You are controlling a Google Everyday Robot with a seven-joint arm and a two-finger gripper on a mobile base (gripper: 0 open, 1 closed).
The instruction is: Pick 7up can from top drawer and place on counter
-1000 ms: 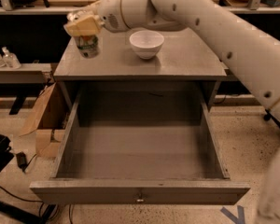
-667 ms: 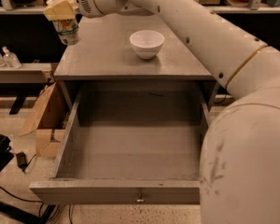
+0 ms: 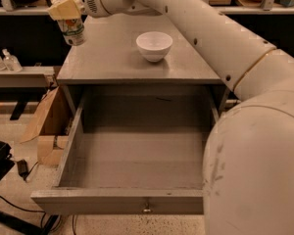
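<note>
My gripper (image 3: 66, 11) is at the upper left and is shut on the 7up can (image 3: 73, 32). The can is whitish with green and red marks. It hangs tilted in the air at the far left edge of the grey counter (image 3: 112, 58), clear of the surface. The top drawer (image 3: 132, 155) is pulled fully open below the counter, and nothing shows inside it. Its front panel carries a small metal pull (image 3: 147, 209). My white arm (image 3: 225, 48) sweeps from the right foreground up across the counter to the gripper.
A white bowl (image 3: 154, 45) stands on the counter right of centre. A cardboard box (image 3: 49, 126) sits on the floor left of the cabinet. Two clear bottles (image 3: 2, 61) stand on a low shelf at the left. Black cables (image 3: 19, 199) lie at the bottom left.
My gripper has carried the can up and to the left, from over the counter's left part to its far left edge. The arm now fills the right foreground.
</note>
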